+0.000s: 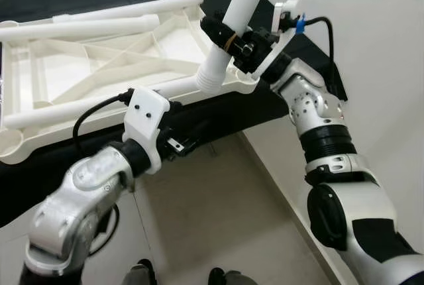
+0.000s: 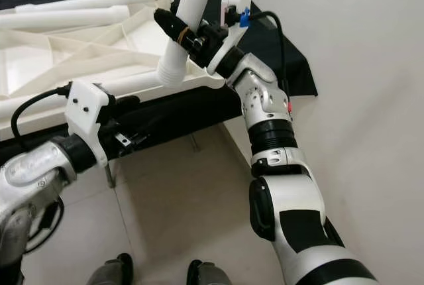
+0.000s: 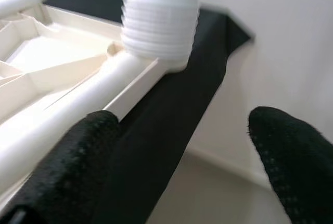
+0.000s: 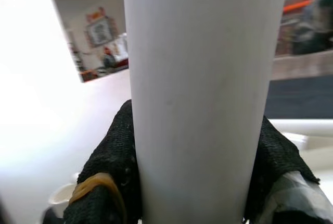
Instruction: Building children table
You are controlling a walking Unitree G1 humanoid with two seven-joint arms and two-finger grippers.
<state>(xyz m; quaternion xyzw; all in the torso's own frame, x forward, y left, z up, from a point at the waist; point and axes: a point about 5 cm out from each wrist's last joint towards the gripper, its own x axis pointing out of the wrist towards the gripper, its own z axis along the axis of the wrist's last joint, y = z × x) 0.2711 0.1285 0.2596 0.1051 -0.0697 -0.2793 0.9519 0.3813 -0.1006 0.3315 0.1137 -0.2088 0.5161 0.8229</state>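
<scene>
- Left eye view: my right gripper (image 1: pixel 228 41) is clenched around a white table leg (image 1: pixel 240 16), its black fingers wrapped about the tube a little above the ribbed lower end. The leg stands nearly upright, tilted slightly, with that ribbed end held in the air by the near right corner of the upturned white tabletop (image 1: pixel 99 59). The tabletop lies underside up on a black-covered surface (image 1: pixel 232 113), showing its bracing ribs. Two more white legs (image 1: pixel 119 13) lie flat along its far side. My left gripper (image 1: pixel 189 140) sits low against the black edge, just below the tabletop's near rail; from here I cannot tell how its fingers stand.
- Right eye view: same arrangement. The right arm (image 2: pixel 271 132) reaches up from the lower right beside a white wall (image 2: pixel 358 66). Pale floor tiles (image 2: pixel 179 192) lie below, and a person's two feet (image 2: pixel 159 273) show at the bottom edge.
- Left wrist view: the left gripper's two fingers (image 3: pixel 78 161) are spread well apart and hold nothing. Between them I see the black edge, the tabletop's near rail (image 3: pixel 67 109) and the ribbed end of the leg (image 3: pixel 158 31) at the corner.
- Right wrist view: the leg (image 4: pixel 203 94) passes straight between the right gripper's fingers (image 4: pixel 112 156), which press on both its sides. A rubber band (image 4: pixel 99 182) circles one finger.
</scene>
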